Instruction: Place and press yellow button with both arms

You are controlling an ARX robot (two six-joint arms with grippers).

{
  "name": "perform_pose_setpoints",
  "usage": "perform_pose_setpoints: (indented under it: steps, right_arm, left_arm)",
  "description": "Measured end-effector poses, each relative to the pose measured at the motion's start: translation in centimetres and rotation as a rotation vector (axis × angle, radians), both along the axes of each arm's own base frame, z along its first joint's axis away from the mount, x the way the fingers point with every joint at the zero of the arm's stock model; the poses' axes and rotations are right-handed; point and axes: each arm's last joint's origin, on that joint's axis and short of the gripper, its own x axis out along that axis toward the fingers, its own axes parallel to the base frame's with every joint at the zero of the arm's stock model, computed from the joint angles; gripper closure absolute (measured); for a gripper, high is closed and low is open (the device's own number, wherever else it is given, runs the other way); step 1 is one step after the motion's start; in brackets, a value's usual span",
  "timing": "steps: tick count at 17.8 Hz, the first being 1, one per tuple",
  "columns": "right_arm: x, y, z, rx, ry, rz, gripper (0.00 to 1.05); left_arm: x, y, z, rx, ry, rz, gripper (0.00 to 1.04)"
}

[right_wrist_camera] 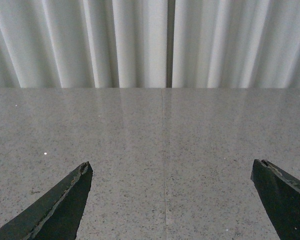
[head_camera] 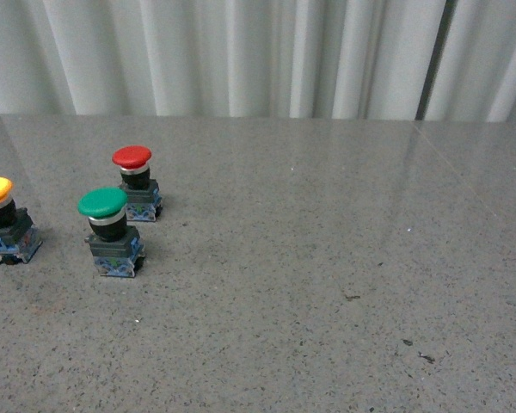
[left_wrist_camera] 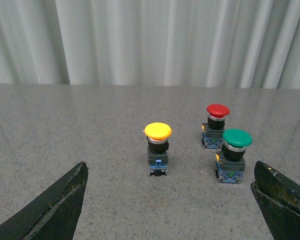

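Note:
The yellow button (head_camera: 2,220) stands upright at the far left edge of the grey table in the front view, partly cut off by the frame. In the left wrist view the same yellow button (left_wrist_camera: 158,148) stands ahead of my left gripper (left_wrist_camera: 170,170), which is open and well short of it, nothing between its fingers. My right gripper (right_wrist_camera: 171,167) is open over bare table with no button in its view. Neither arm shows in the front view.
A green-capped button (head_camera: 110,231) stands just right of the yellow one, with a red-capped button (head_camera: 136,182) behind it. White curtains (head_camera: 258,52) hang along the table's far edge. A seam (right_wrist_camera: 163,150) runs through the tabletop in the right wrist view.

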Motion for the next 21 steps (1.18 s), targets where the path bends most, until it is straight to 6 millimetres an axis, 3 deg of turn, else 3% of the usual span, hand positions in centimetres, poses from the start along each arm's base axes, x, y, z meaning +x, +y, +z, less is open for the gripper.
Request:
perform_pose_setpoints:
  steps: [21]
  right_arm:
    - [0.00,0.00,0.00,0.000,0.000,0.000,0.07]
  left_arm:
    - [0.00,0.00,0.00,0.000,0.000,0.000,0.07]
